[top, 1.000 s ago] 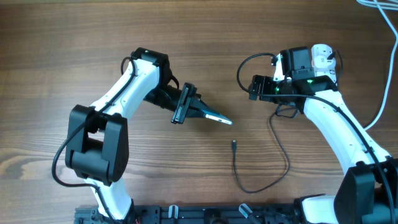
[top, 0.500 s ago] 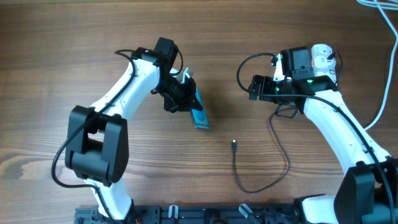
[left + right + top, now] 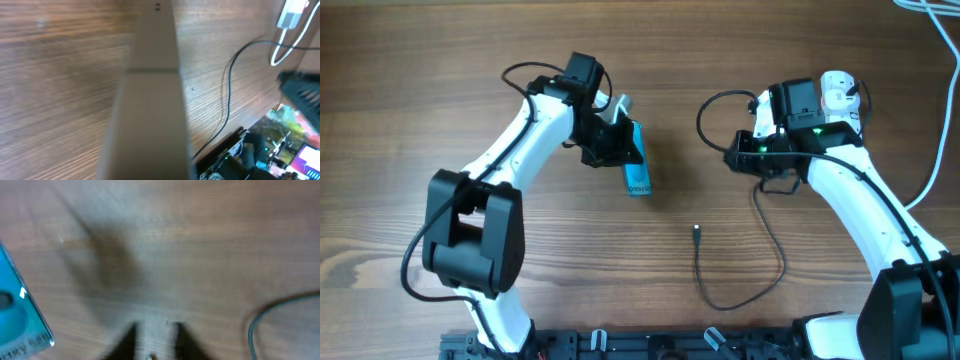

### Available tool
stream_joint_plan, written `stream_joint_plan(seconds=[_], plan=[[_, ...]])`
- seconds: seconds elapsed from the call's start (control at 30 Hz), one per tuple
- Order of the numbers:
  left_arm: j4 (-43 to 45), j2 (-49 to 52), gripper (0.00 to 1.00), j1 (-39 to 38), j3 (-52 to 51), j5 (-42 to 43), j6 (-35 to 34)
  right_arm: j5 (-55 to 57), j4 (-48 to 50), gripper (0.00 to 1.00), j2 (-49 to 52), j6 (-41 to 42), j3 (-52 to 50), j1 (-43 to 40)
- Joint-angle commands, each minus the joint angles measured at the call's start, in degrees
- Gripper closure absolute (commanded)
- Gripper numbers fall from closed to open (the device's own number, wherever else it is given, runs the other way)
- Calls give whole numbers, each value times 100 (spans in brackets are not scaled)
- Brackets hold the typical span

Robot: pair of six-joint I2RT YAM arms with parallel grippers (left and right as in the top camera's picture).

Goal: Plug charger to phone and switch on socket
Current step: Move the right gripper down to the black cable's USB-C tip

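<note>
My left gripper [image 3: 623, 148] is shut on the phone [image 3: 638, 178] and holds it above the table at centre left, teal screen up. In the left wrist view the phone [image 3: 150, 100] shows as a blurred grey edge that hides the fingers. The charger's connector tip [image 3: 696, 231] lies loose on the table, and its thin black cable [image 3: 760, 275] loops right. The white socket [image 3: 836, 90] sits at the back right, partly under my right arm. My right gripper [image 3: 732, 152] points left near the socket. Its blurred fingertips [image 3: 131, 341] stand close together with nothing held.
The thick white cord [image 3: 945, 120] runs down the right edge of the table. A black rail [image 3: 650, 345] lines the front edge. Bare wood lies between the phone and the connector tip.
The left arm has turned the phone from edge-on to screen up and drawn it back towards the upper left. The right gripper's fingers have closed and the wrist has shifted slightly.
</note>
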Motion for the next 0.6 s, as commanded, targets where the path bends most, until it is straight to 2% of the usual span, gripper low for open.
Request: stream_joint_plan(seconds=[0.0, 0.07, 0.13, 0.23, 0.47, 0.57], plan=[[-46, -146, 96, 474, -28, 39, 94, 304, -391, 96, 33, 37, -44, 308], [-46, -146, 96, 693, -107, 87, 42, 435, -479, 94, 33, 81, -227, 553], [-48, -146, 96, 789, -157, 92, -48, 437, -468, 69, 33, 184, -448, 839], [-37, -146, 96, 789, -173, 74, -48, 439, -496, 48, 33, 225, -710, 1370], [-81, -146, 96, 909, -173, 74, -46, 592, -636, 42, 33, 968, -1279, 2743], [-138, -146, 96, 1051, -173, 76, -46, 695, -533, 47, 33, 1384, -1764, 3075]])
